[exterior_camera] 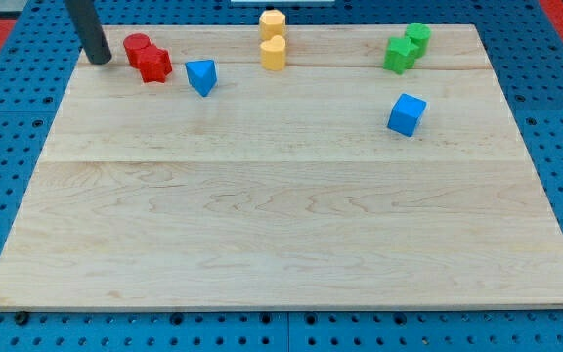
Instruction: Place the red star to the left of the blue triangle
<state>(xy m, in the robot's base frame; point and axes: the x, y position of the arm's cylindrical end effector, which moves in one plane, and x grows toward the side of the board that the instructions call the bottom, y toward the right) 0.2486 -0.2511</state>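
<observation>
The red star [154, 65] lies near the board's top left, touching a red cylinder [136, 47] just up and left of it. The blue triangle [201, 75] lies a short way to the star's right, with a small gap between them. My tip [99, 59] is at the end of the dark rod, at the top left of the view. It stands just left of the red cylinder and the red star, close to them but apart.
Two yellow blocks [273, 22] [274, 53] stand at the top centre. Two green blocks [417, 37] [398, 54] touch each other at the top right. A blue cube [407, 114] lies right of centre. The wooden board [281, 225] rests on a blue pegboard.
</observation>
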